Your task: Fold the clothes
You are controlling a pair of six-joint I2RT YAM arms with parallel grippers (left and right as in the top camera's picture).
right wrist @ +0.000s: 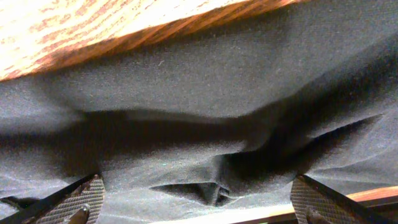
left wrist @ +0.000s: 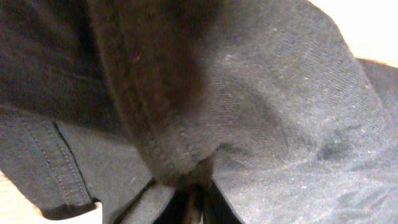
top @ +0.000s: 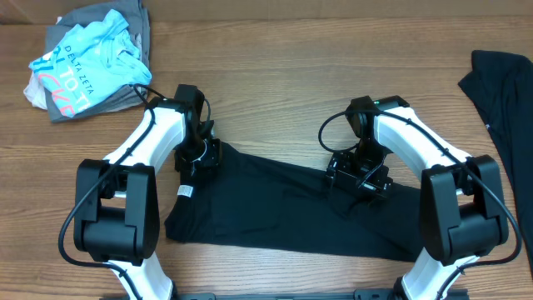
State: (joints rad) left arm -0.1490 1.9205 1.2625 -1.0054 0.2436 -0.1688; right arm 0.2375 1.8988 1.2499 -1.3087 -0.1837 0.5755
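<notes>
Wooden bench [top: 275,75] filled the overhead view, with both arms reaching in from the front edge. Black T-shirt [top: 275,208] lay in a long, slightly wrinkled band across the front middle of the bench, between the two arms, mostly flat and already folded lengthwise. Pile of other clothes [top: 92,58], light blue print on grey, sat at the far left corner, well apart. Another dark garment [top: 504,100] lay at the right edge, also apart.

Left claw [top: 200,157] was down at the shirt's upper left end and clamped closed on it; the left wrist view showed a hemmed fold of black cloth gathered right into the jaws. Right claw [top: 360,177] sat on the shirt's upper right part with jaws wide apart, gripping nothing. Its pads [right wrist: 81,199] stood on either side of a ridge of wrinkled cloth. Small white tag [top: 185,191] showed just below the left claw.

Risks, as judged:
- Left pinch looked like it caught only a small bunch near the hem, so a pull could slip it free.
- How many layers it caught could not be told, and a wrong count would twist the fold.
- Only one side was held, so lifting now would drag the shirt sideways and bunch it.
- Right claw closing on that wrinkle might take only the top layer, giving an uneven lift.
- Shirt lay close to the arm bases, so cloth could snag under them.
</notes>
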